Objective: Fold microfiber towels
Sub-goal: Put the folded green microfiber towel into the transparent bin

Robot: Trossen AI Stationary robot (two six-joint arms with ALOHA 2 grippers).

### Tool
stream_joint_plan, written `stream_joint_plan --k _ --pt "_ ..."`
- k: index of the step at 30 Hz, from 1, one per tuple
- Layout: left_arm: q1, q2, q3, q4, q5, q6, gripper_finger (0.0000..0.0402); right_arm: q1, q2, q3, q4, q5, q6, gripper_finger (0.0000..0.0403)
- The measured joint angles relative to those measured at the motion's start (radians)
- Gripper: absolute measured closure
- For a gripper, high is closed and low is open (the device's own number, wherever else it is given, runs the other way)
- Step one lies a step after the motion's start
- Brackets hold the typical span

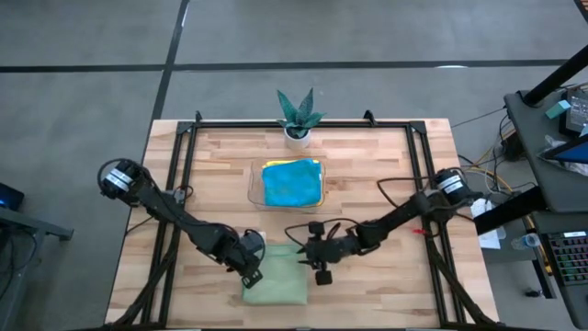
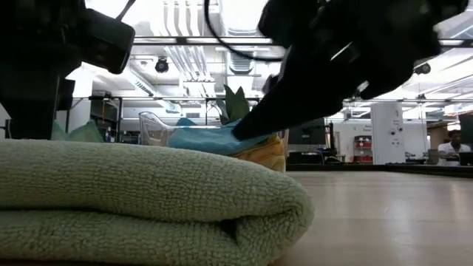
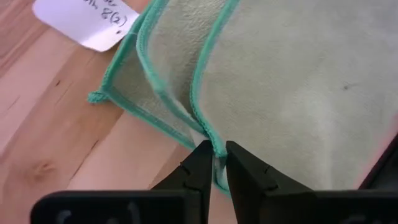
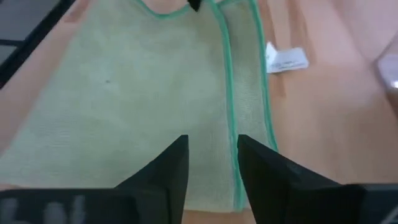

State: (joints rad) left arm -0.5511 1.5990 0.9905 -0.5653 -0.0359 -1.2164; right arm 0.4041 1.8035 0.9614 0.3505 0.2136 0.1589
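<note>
The pale green towel [image 1: 276, 286] lies folded at the table's 6 o'clock edge, looking soft, light and floppy, so its stitched hem seems the best hold. The left gripper [image 3: 215, 163] pinches that hem at 9 o'clock of it, jaws nearly closed. The right gripper [image 4: 210, 163] hovers at 3 o'clock, half-open, holding nothing.

pale green towel [image 1: 276, 286] is folded over, teal-stitched edges stacked, lying flat with one hem pinched right between the left jaws and the rest under the right jaws. teal-blue towel [image 1: 292, 182] lies well beyond both, on a yellow towel [image 1: 318, 166].
</note>
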Motion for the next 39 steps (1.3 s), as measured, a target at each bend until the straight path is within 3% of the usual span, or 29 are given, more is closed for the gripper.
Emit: stream_joint_plan --k 15,21,28,39 --pt "-0.02 -0.018 -0.002 -0.001 -0.045 0.023 0.037 -0.084 0.059 0.007 -0.001 -0.191 -0.004 0.0333" --pt "-0.019 -0.032 -0.002 0.007 -0.069 0.166 0.037 -0.084 0.059 0.006 -0.002 -0.196 -0.048 0.0385" --pt "-0.019 -0.031 -0.008 0.005 -0.151 0.381 0.0394 -0.079 0.047 0.012 -0.004 -0.195 -0.102 0.0393" --pt "-0.027 -0.03 -0.017 -0.108 -0.251 0.391 0.0401 -0.072 -0.027 0.01 -0.077 -0.156 -0.166 0.0394"
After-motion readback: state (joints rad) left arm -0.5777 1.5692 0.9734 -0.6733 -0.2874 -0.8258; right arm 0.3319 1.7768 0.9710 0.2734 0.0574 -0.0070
